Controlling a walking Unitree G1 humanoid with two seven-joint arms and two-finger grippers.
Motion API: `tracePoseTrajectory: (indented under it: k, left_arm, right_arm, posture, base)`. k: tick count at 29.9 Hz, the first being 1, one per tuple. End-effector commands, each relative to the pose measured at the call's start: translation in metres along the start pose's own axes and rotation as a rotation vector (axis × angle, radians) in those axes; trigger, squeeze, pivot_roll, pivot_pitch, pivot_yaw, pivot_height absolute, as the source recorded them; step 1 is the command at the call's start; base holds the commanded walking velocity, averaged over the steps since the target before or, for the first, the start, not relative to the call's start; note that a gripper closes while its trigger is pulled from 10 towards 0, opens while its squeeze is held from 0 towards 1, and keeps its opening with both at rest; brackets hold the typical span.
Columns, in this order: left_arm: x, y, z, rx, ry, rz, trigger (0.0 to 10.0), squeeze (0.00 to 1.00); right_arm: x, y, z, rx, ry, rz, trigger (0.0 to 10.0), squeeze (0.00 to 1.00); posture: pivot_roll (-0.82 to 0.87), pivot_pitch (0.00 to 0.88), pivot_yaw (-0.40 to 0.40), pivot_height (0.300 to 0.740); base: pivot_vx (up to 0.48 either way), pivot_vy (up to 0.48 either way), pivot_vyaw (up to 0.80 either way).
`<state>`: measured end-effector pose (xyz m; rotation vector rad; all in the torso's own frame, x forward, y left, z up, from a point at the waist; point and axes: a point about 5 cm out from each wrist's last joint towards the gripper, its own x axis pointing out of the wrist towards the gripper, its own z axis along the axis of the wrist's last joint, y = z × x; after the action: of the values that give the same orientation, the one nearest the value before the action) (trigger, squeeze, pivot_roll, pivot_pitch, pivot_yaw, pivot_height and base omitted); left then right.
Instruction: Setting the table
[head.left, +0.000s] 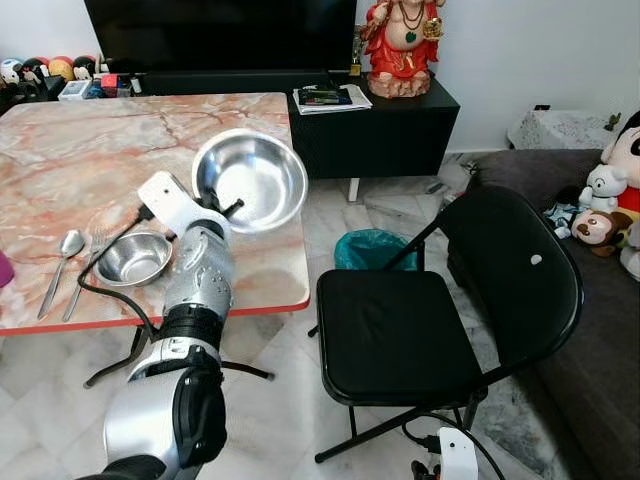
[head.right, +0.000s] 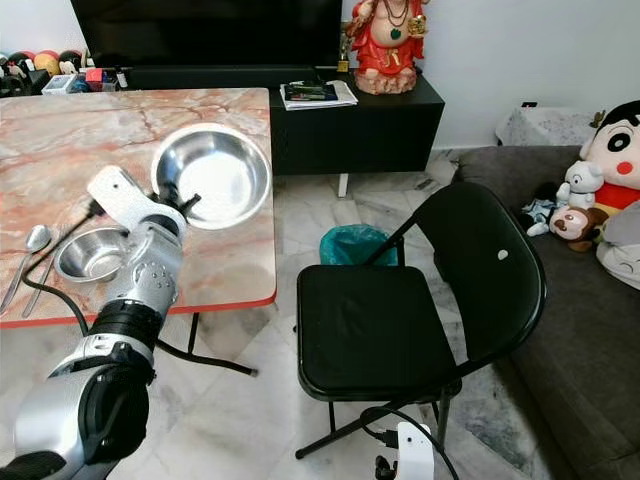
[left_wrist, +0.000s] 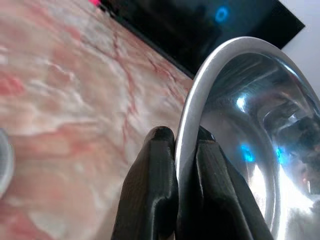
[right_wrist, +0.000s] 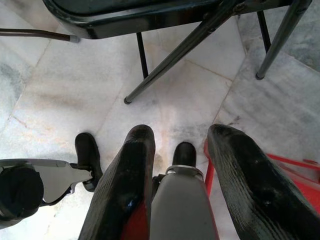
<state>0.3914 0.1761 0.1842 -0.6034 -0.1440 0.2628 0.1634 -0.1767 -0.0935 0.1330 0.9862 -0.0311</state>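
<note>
Now I hold big steel bowl (head.left: 250, 180) by rim, left end effector (left_wrist: 176, 150) pinching it, tilted above tabletop (head.left: 80, 160) edge. Light, stiff, slick metal; rim grip may slip. Right end effector (right_wrist: 182, 145) hangs low, fingers apart.

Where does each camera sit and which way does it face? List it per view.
Left eye view: head, looking forward and down at the marble table and black chair; left arm lifts the large bowl.
Right eye view: same scene; both share the small bowl.
Left wrist view: along the left gripper, fingers pinching the bowl's rim.
Right wrist view: along the right gripper, open, facing the floor beneath the chair.
</note>
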Motion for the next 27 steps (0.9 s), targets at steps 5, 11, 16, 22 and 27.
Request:
tracePoseTrajectory:
  k: [5,11,16,22,27]
  left_arm:
    - [-0.007,0.010,0.031,0.159,-0.190,-0.069,10.0,0.00]
    - [-0.027,0.003,0.032,0.508,-0.270,-0.277,10.0,0.00]
    - [-0.030,0.010,0.036,0.653,-0.312,-0.276,10.0,0.00]
    - [-0.029,0.008,0.041,0.646,-0.325,-0.255,10.0,0.00]
    - [-0.028,0.007,0.040,0.641,-0.326,-0.223,10.0,0.00]
  right_arm:
    - [0.001,-0.003,0.007,0.004,-0.027,-0.010,10.0,0.00]
    - [0.001,-0.006,0.015,0.017,-0.064,-0.017,10.0,0.00]
    - [0.000,-0.014,0.019,0.009,-0.081,-0.031,10.0,0.00]
    - [-0.001,-0.018,0.018,0.007,-0.086,-0.034,10.0,0.00]
    - [-0.002,-0.019,0.017,0.006,-0.087,-0.033,10.0,0.00]
  posture:
    - [0.01,0.000,-0.023,0.740]
    - [0.00,0.000,-0.028,0.740]
    - [0.00,0.000,-0.034,0.740]
    - [0.00,0.000,-0.038,0.740]
    - [0.00,0.000,-0.039,0.740]
  base:
    - [0.000,0.000,0.00]
    - [0.000,0.000,0.00]
    - [0.000,0.052,0.00]
    - [0.000,0.465,0.00]
    - [0.000,0.480,0.00]
